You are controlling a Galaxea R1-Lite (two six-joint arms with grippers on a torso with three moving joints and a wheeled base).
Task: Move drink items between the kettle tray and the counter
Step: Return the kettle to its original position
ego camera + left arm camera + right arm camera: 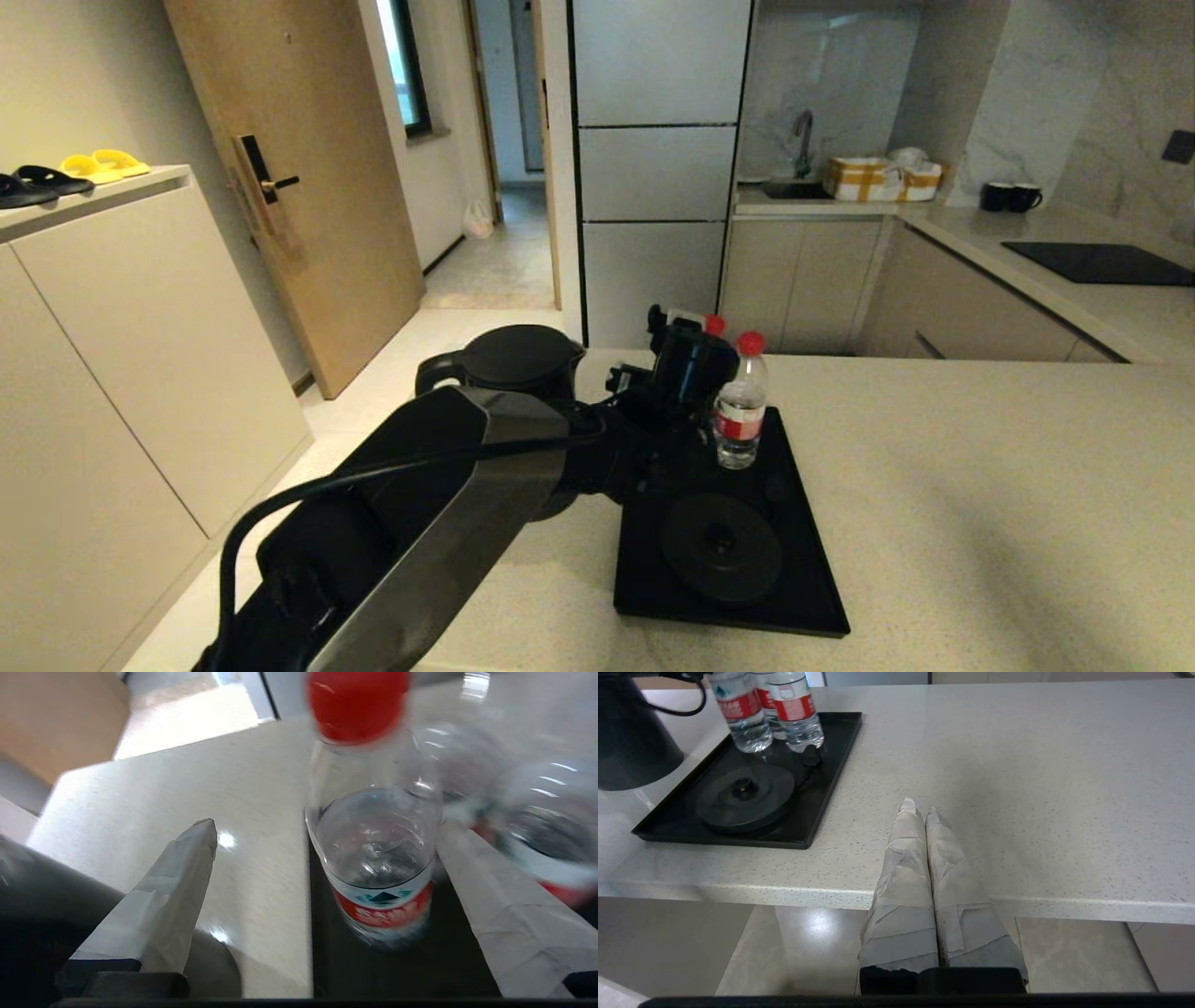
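The black kettle point(513, 359) stands on the beige counter point(980, 485), just left of the black kettle tray point(812, 597). The round base disc point(721, 546) on the tray is bare. Clear red-capped water bottles point(740, 714) stand together at the tray's far end. My left gripper point(325, 826) is open around the nearest bottle point(378, 858), which stands close to one taped finger point(490, 896); the other finger point(177, 877) is over the counter. My right gripper point(920, 807) is shut and empty over the counter's front edge, right of the tray.
My left arm point(448, 495) crosses the counter's left end, next to the kettle. Behind, an L-shaped worktop carries a black hob point(1102, 261), two dark mugs point(1008, 196) and a sink. A low cabinet point(121, 355) stands on the left.
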